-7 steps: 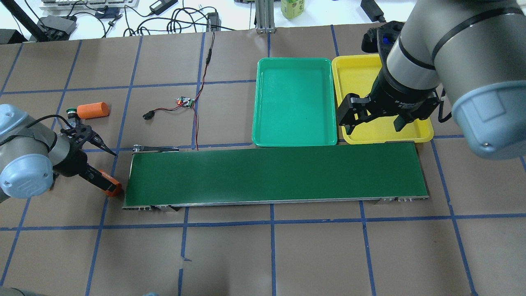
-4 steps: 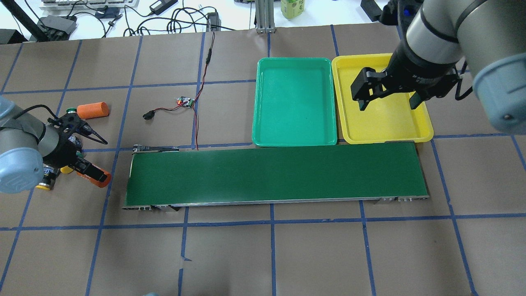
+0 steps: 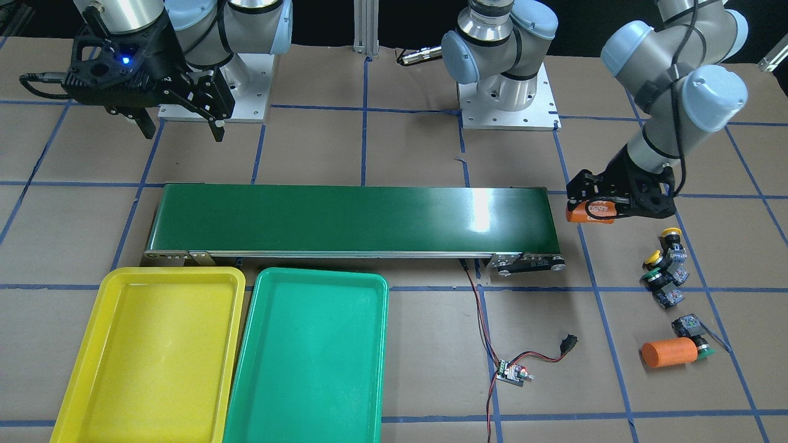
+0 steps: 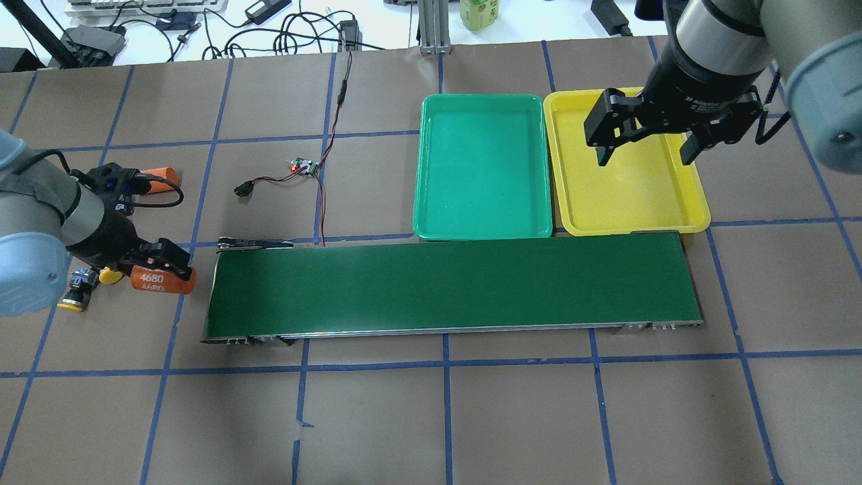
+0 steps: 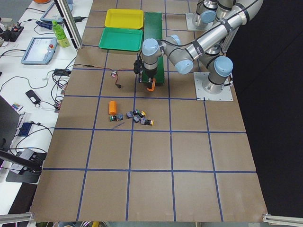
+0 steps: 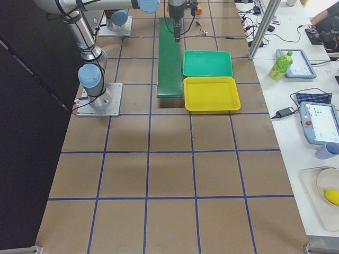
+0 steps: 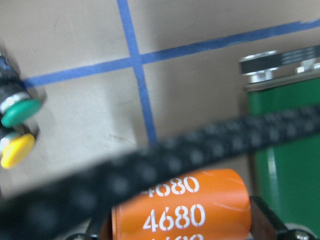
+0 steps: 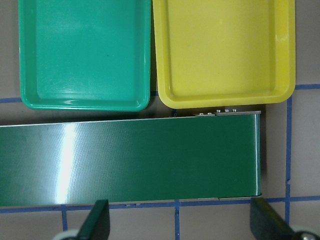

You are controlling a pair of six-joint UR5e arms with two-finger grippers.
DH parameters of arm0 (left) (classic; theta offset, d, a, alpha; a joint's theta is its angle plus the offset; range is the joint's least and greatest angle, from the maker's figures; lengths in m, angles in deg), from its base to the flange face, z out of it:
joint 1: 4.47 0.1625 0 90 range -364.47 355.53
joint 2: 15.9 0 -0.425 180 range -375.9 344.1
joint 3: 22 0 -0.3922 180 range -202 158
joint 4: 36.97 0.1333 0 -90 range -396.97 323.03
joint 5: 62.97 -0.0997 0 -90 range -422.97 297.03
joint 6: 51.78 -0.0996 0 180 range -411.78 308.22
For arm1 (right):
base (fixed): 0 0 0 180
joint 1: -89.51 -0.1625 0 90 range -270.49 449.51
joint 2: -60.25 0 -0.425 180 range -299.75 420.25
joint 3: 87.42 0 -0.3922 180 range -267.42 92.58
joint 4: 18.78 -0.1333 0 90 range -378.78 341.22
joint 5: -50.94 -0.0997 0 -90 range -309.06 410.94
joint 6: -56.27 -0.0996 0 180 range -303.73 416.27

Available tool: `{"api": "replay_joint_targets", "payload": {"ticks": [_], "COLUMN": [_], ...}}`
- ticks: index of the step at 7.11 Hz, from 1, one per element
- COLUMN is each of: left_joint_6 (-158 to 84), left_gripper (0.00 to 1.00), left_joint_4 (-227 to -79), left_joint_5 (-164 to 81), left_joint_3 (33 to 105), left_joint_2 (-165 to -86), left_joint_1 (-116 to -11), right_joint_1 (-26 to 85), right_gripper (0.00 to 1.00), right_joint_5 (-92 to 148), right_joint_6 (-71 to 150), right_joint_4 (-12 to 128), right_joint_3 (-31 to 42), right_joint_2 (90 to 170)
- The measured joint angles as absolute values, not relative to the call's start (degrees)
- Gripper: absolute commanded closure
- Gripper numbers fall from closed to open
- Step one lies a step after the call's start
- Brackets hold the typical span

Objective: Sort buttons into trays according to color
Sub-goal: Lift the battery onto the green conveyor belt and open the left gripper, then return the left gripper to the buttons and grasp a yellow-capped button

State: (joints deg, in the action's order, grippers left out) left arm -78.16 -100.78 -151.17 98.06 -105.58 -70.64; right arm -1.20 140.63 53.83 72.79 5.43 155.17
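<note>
My left gripper (image 4: 163, 273) has its jaws clamped on an orange cylinder marked 4680 (image 7: 180, 210), just off the left end of the long dark green conveyor belt (image 4: 451, 286). The four small yellow- and green-capped push-buttons (image 3: 654, 258) lie on the brown tabletop (image 4: 539, 417) to its left. Farther right, my right gripper (image 4: 643, 160) hangs with its jaws spread wide over the right end of the belt, near the bright yellow plastic tray (image 4: 700, 215), which sits beside the green plastic tray (image 4: 481, 168).

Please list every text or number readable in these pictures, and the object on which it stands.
"4680", white, printed repeatedly on the orange cylinder in the left gripper.
White lettering on the right gripper collar: too small to read.
Label of the green bottle: too blurred to read.
</note>
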Motion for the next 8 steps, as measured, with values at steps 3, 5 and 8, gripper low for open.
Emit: {"api": "replay_joint_targets", "payload": {"ticks": [3, 5, 8], "left_joint_6": [-58.3, -56.3, -57.3], "left_gripper": [0.02, 0.0, 0.0], "left_joint_4": [-101.3, -101.0, -109.5], "left_joint_5": [-148.9, -147.4, -147.9], "left_joint_3": [98.3, 98.4, 91.4], "left_joint_2": [-106.6, -108.1, -108.0], "left_joint_1": [-81.3, -82.7, -82.2], "right_joint_1": [-1.4, -1.4, -1.4], "right_gripper": [0.0, 0.0, 0.0], "right_joint_5": [140.7, 140.5, 140.7], "right_joint_6": [54.7, 54.7, 54.4], "right_joint_4": [73.9, 75.1, 75.4], "right_joint_3": [4.3, 2.9, 2.1], "right_joint_2": [154.6, 152.8, 151.9]}}
